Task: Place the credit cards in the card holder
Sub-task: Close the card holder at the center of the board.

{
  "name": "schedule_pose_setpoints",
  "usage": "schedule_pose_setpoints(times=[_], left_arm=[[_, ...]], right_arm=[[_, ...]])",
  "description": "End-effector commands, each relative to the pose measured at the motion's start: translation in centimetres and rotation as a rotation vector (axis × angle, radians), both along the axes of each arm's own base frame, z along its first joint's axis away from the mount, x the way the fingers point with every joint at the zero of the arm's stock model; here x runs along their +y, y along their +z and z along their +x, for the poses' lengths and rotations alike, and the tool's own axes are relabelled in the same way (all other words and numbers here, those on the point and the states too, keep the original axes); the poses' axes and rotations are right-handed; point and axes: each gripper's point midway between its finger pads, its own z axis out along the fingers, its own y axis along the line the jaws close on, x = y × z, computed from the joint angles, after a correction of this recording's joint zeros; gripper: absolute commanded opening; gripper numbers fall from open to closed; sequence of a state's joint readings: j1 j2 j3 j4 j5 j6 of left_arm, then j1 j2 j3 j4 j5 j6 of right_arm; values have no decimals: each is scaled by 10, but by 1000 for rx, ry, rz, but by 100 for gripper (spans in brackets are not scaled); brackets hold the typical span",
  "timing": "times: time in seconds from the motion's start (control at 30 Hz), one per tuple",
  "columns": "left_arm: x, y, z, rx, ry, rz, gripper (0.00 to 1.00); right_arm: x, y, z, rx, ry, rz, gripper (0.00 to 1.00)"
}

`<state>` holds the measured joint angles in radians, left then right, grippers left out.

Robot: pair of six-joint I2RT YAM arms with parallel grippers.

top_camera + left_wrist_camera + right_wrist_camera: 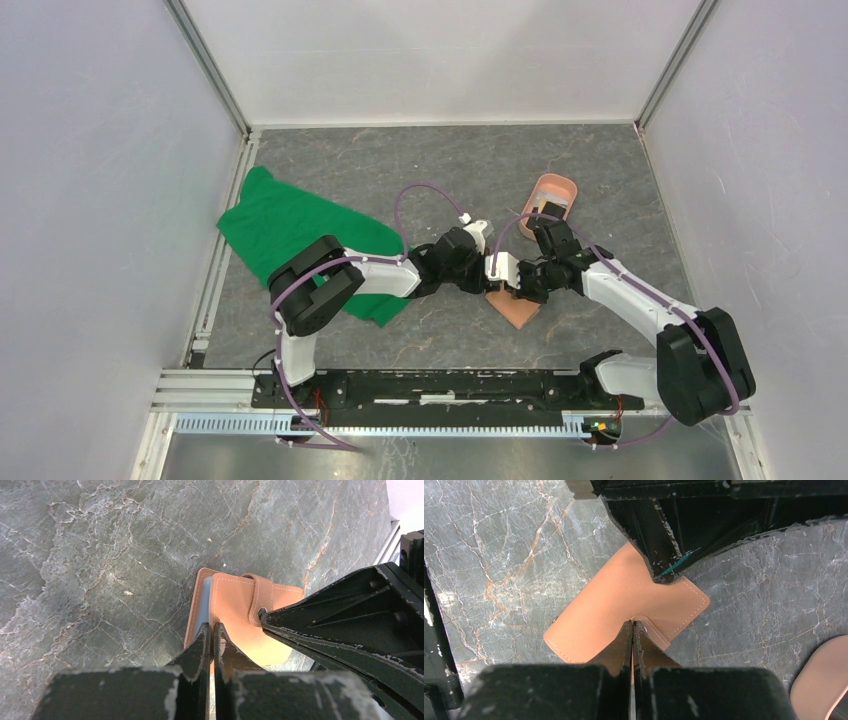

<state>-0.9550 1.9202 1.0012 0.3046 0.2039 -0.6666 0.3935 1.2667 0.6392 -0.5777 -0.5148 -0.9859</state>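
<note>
Left gripper point(213, 630): closed to a slit, the cover edge pinched.
Card holder point(235, 605): at table centre, held between both grippers, barely parted.
Right gripper point(632, 626): closed on the strap tab point(655, 632).
Advice: the cover is best peeled slowly and the pulls opposed, so the pockets point(201, 607) are exposed.

The card holder point(518, 312) lies on the table point(420, 165), a little right of the middle. The left gripper point(497, 270) meets it from the left and the right gripper point(518, 290) from the right, both touching it. Behind it, near but apart, lies the tray point(556, 184), and the cloth point(285, 230) lies well to the left, partly under the left arm point(380, 275).
</note>
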Motion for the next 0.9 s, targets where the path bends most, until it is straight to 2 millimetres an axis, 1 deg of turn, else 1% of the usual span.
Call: schedule_pose_setpoints(times=[0.0,0.07,0.1,0.17,0.23,0.27,0.33,0.37,0.4,0.47,0.53,0.6,0.67,0.73,0.77,0.8,0.83,0.87], left_arm=[[4,-8,0,31,46,27,2],[3,-2,0,26,42,18,2],[3,1,1,22,40,14,2],[2,8,3,11,39,3,4],[2,17,7,-2,46,-10,12],[2,22,9,-12,49,-17,16],[3,35,15,-38,57,-26,27],[4,45,19,-56,61,-37,31],[5,51,23,-71,64,-40,35],[8,76,33,-120,78,-63,45],[15,101,42,-178,92,-87,54],[24,125,46,-258,100,-94,62],[37,148,46,-339,109,-105,65],[54,168,41,-412,131,-121,67],[65,177,38,-439,151,-136,72],[75,188,34,-468,172,-164,78],[87,189,29,-483,196,-172,86],[99,207,23,-515,218,-217,95]], right_arm=[[-54,-50,-78,289,12,-253,1],[-45,-42,-72,274,8,-216,16],[-40,-36,-65,256,3,-193,26],[-25,-15,-46,207,-2,-131,37],[-9,10,-26,156,-5,-61,47],[-4,22,-17,131,-9,-35,50],[7,48,0,62,-11,21,59],[10,60,8,25,-20,46,63],[13,70,13,-4,-26,71,66],[16,87,23,-64,-44,116,72],[15,98,29,-102,-65,148,75],[9,107,34,-137,-97,185,75],[1,117,38,-162,-138,255,75],[-7,130,40,-181,-175,357,76],[-12,137,42,-198,-199,410,77],[-21,144,45,-220,-235,447,80],[-33,150,51,-251,-289,472,85],[-46,157,57,-286,-351,483,89]])
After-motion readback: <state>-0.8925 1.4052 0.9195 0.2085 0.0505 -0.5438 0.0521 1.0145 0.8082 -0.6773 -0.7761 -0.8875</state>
